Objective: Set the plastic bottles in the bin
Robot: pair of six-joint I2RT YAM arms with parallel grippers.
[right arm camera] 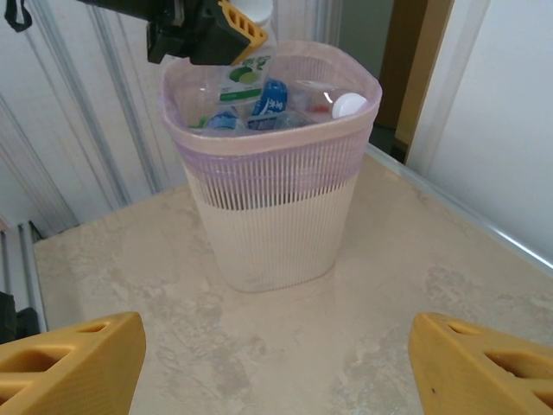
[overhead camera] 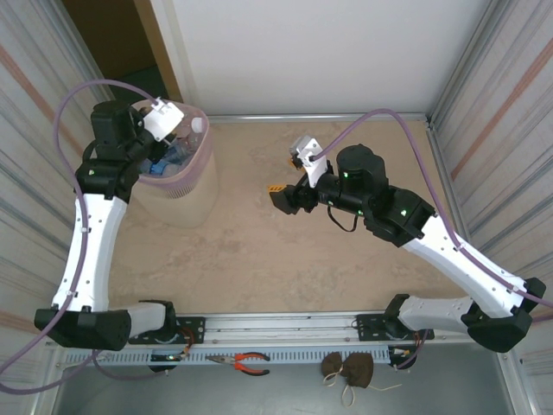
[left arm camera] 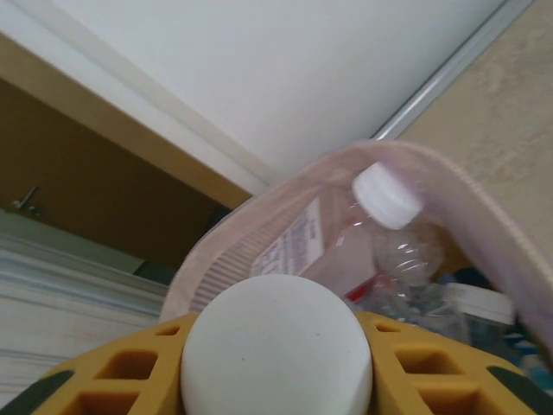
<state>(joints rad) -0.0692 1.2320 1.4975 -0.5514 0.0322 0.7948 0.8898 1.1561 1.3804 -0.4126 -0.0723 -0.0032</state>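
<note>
The top camera looks down over the whole table (overhead camera: 259, 259). The left wrist camera sits close at the bin (left arm camera: 492, 220) rim. The right wrist camera faces that bin from farther off, from above rim height.

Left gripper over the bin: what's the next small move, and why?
Probably open the left gripper and let go. It is shut on a green-labelled bottle that hangs over the opening of the bin, above the piled bottles, so it should drop in. The right gripper is open and empty.
</note>
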